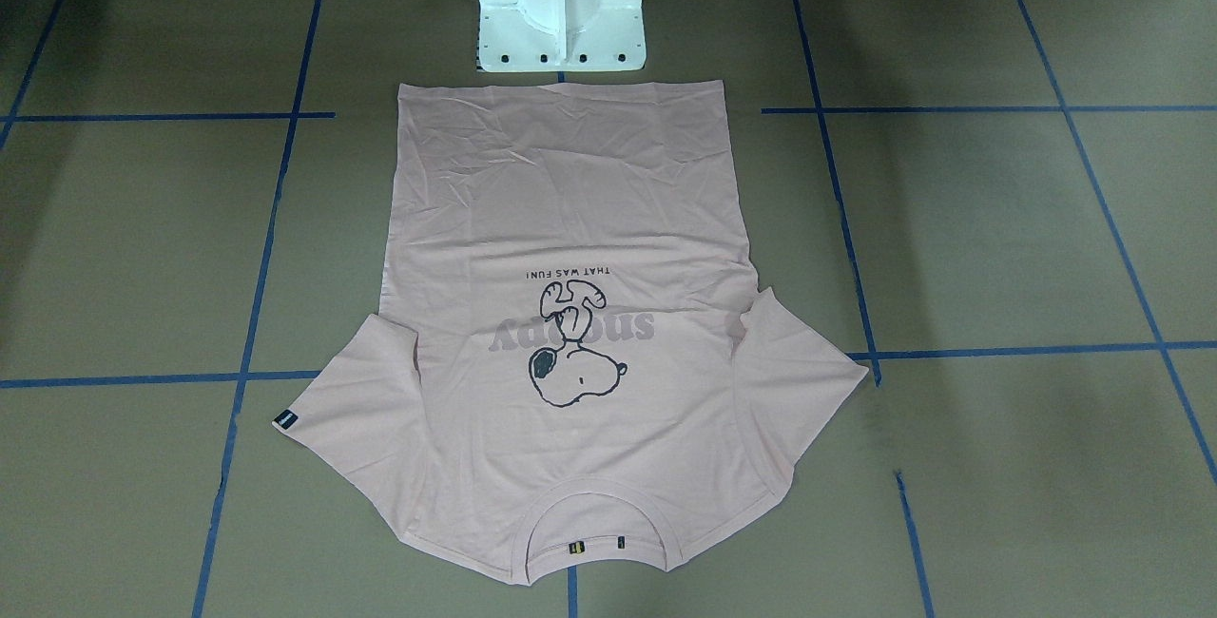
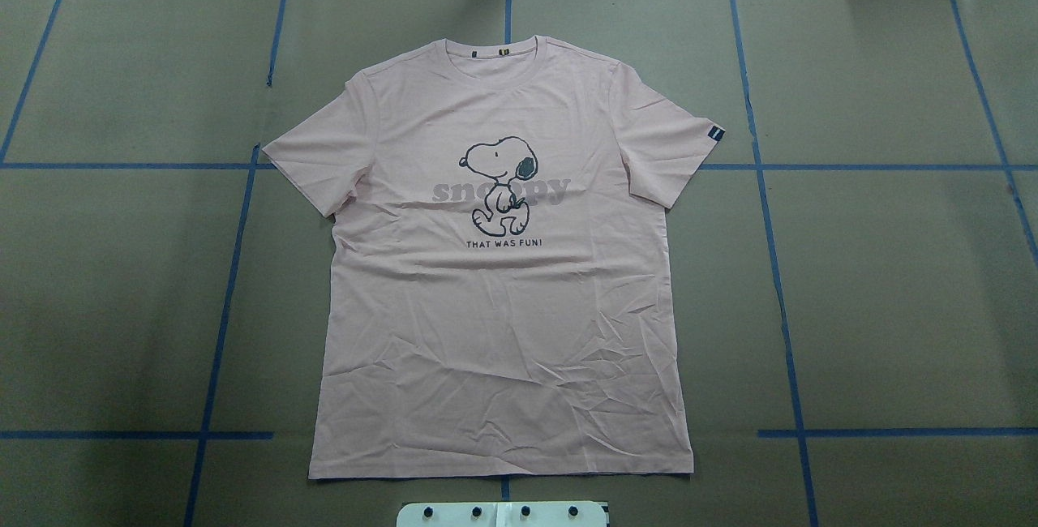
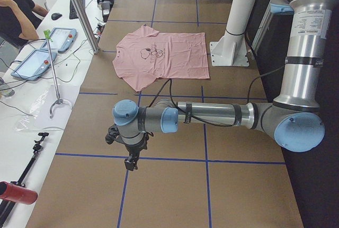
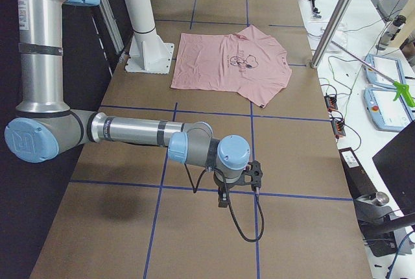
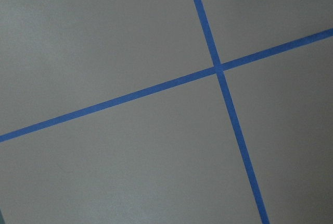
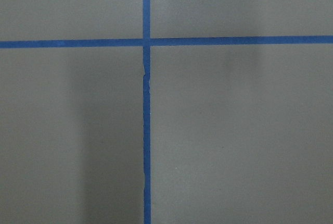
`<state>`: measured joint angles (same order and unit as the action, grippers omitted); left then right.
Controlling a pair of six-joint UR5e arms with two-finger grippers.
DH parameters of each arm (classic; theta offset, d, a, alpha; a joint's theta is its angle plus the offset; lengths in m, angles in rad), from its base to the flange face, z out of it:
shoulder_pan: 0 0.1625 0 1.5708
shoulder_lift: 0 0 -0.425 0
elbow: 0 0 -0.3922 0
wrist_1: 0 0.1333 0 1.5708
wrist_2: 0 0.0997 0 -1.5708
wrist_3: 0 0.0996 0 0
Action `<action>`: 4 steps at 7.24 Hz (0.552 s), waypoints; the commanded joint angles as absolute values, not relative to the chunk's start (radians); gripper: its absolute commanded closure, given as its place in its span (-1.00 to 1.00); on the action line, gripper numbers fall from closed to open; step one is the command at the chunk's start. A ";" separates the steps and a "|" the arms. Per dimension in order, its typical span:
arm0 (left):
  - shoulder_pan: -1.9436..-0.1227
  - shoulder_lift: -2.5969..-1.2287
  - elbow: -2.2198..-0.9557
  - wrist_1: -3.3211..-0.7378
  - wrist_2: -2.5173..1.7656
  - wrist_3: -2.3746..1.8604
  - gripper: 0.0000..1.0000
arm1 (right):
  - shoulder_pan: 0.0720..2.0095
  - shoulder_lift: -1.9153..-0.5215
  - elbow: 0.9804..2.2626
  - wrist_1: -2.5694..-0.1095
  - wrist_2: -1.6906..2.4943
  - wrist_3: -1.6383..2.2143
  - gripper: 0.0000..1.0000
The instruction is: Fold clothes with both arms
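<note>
The pale pink Snoopy T-shirt [image 2: 503,332] lies flat and spread out, print up, in the middle of the table, collar away from the robot's base. It also shows in the front-facing view [image 1: 570,200] and both side views [image 3: 169,61] [image 4: 220,65]. My left gripper [image 3: 130,161] hangs over bare table far to the shirt's side, apart from it; I cannot tell if it is open or shut. My right gripper [image 4: 224,198] hangs the same way at the other end; I cannot tell its state. Both wrist views show only brown table and blue tape.
The white pedestal base [image 1: 561,19] stands just behind the shirt's hem. Blue tape lines [image 2: 227,284] grid the brown table. Tablets, cables and an operator [image 3: 16,5] are along the far table edge.
</note>
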<state>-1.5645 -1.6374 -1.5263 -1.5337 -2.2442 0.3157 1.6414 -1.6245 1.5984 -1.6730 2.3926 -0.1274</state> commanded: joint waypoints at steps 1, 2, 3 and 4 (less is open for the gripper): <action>-1.565 -1.638 -1.531 -1.534 -2.246 0.316 -1.00 | 1.640 -1.606 1.611 -1.667 2.395 -0.091 -1.00; -1.565 -1.647 -1.535 -1.535 -2.246 0.316 -1.00 | 1.614 -1.574 1.632 -1.666 2.395 -0.059 -1.00; -1.562 -1.688 -1.555 -1.534 -2.246 0.305 -1.00 | 1.518 -1.504 1.637 -1.663 2.387 -0.051 -1.00; -1.560 -1.741 -1.557 -1.534 -2.249 0.307 -1.00 | 1.478 -1.446 1.629 -1.645 2.387 -0.002 -1.00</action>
<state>-1.5624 -1.6859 -1.5485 -1.5344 -2.2465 0.3092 1.5442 -1.5189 1.6305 -1.6601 2.3894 -0.0477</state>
